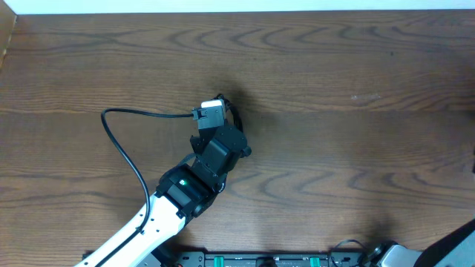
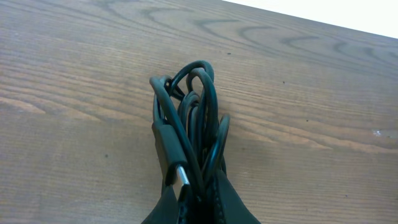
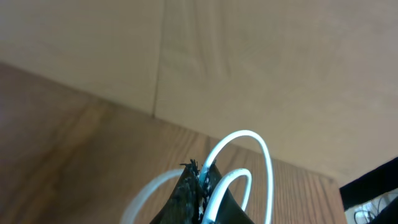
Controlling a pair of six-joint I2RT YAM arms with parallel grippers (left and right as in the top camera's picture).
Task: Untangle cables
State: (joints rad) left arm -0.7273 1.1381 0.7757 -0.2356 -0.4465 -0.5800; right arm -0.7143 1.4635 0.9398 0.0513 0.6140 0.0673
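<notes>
On wood table (image 1: 334, 74), black cable (image 2: 194, 118) in tight loops, pinched by raised left gripper (image 2: 190, 194); upturned right gripper (image 3: 199, 190) pinching white cable (image 3: 244, 132).

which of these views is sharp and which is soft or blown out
Overhead: even light, crisp grain on the table, no glare. Left wrist: black cable sharp, left gripper dark with little detail, top right corner blown out white. Right wrist: white cable overexposed, right gripper dark and blurred.
</notes>
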